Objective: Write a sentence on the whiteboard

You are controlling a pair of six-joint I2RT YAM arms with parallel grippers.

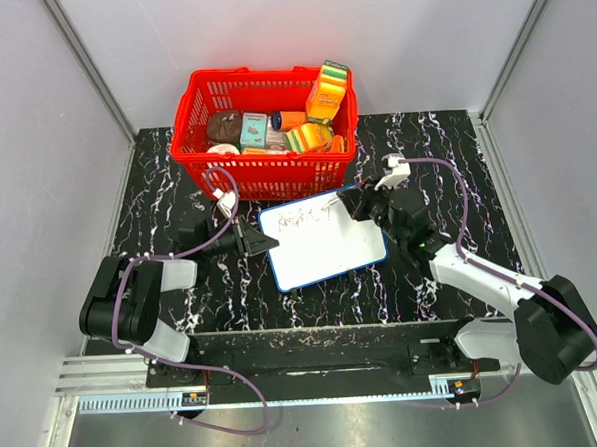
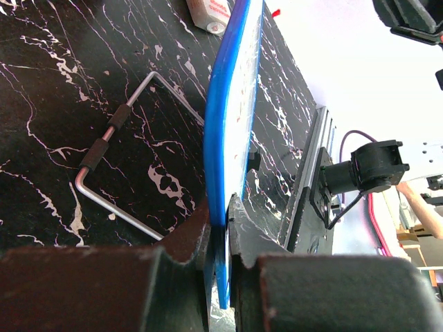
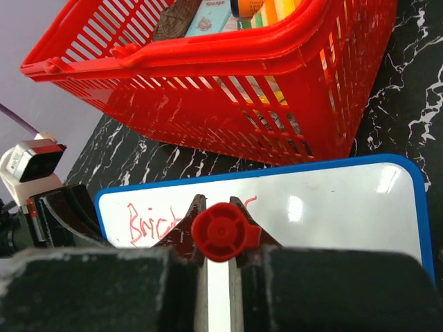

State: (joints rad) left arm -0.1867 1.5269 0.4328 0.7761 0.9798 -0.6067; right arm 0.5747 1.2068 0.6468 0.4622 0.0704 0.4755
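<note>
Red plastic basket (image 1: 264,135) at the back of the black marbled table (image 1: 158,211), full of little boxes and packets.

Just in front of the basket, close but not touching: the whiteboard (image 1: 324,240), white with a thin blue frame, turned a bit crooked, its right back corner nearest the basket. From the left wrist view, the blue edge (image 2: 232,124) seen nearly side-on, with a narrow strip of the white face.

Along the board edge closest to the basket, toward the board's left end: the sentence (image 1: 303,219), thin red scribbly letters. In the right wrist view (image 3: 149,221), starts with something like "Bri"; the rest hidden behind the fingers or too small to read.

In front of the basket's left end: the left gripper (image 1: 259,243), squeezed tight on the blue edge of the whiteboard, one finger on each face (image 2: 220,221).

In front of the basket's right end: the right gripper (image 1: 366,205), over the board corner nearest the basket, clamped tight round a red marker (image 3: 220,232), its round red end poking out between the two fingers. Cannot tell if the tip touches the board.
</note>
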